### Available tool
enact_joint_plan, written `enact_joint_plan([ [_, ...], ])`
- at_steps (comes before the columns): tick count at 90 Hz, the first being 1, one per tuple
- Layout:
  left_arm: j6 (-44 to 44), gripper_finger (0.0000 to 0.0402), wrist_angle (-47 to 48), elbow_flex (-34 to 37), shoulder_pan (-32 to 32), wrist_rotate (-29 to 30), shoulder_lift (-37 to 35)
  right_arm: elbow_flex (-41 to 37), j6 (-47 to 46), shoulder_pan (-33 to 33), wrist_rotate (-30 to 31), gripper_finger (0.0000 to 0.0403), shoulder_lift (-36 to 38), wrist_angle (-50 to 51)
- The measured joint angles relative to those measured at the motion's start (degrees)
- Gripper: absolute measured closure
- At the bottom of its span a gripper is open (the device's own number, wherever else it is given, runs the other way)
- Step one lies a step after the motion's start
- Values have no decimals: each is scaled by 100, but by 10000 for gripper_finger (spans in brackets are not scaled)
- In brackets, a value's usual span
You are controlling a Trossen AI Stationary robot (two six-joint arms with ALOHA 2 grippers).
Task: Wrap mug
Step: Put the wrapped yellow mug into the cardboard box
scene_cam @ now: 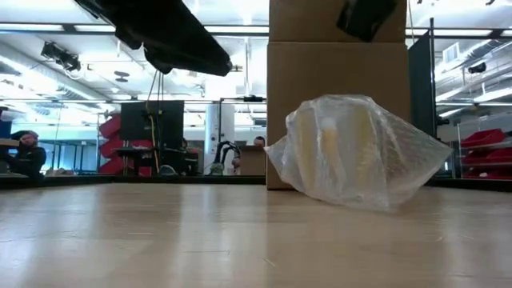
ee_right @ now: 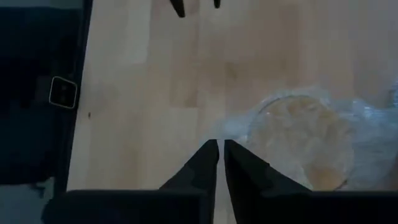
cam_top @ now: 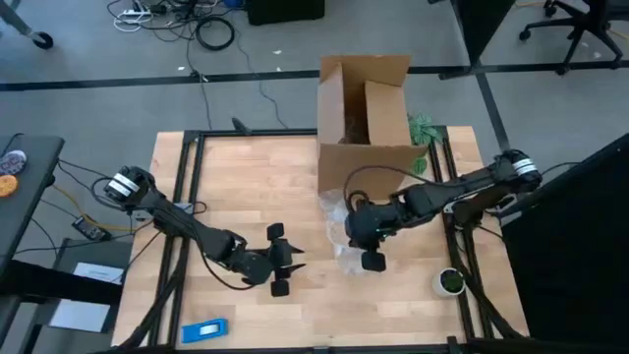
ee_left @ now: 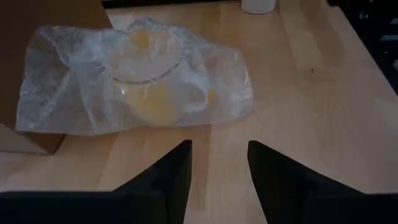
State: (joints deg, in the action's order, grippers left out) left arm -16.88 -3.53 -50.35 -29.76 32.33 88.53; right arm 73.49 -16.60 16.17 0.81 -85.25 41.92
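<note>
High view shows the mug (cam_top: 346,234), loosely swaddled in bubble wrap (cam_top: 339,221) near the desk's (cam_top: 246,177) middle, left gripper (cam_top: 287,264) spread, right gripper (cam_top: 371,258) pressed together; unpinned wrap could spring open.

The wrapped mug (cam_top: 346,236) lies on the table (cam_top: 246,187) just beside the right gripper (cam_top: 371,259) (cardboard box (cam_top: 366,118) behind), well right of the left gripper (cam_top: 291,267).

Open cardboard box (cam_top: 366,118) at table (cam_top: 246,187) far edge; green white-rimmed round object (cam_top: 450,282) near right edge; blue item (cam_top: 205,330) at near-left corner.
</note>
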Motion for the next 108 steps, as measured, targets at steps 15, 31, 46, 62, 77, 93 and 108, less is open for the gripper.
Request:
enact_joint_plan([
  [15,4,259,-7,0,2,24,76,0,24,-37,-102,314,-388,10],
  [31,-13,259,-139,0,7,52,343,1,24,-190,-68,221,-868,-11],
  [46,-26,259,-321,0,7,51,560,2,37,-373,-81,150,-1422,28],
  [62,-20,259,-396,0,7,49,564,10,153,-515,-62,131,-2102,12],
  [77,-20,259,-385,0,-2,45,564,21,255,-533,42,169,-2331,-100],
  [93,-15,259,-385,0,-2,42,564,-55,278,-510,124,260,-2052,-113],
  [108,2,259,-361,0,-4,42,557,-89,178,-512,78,377,-1593,-98],
])
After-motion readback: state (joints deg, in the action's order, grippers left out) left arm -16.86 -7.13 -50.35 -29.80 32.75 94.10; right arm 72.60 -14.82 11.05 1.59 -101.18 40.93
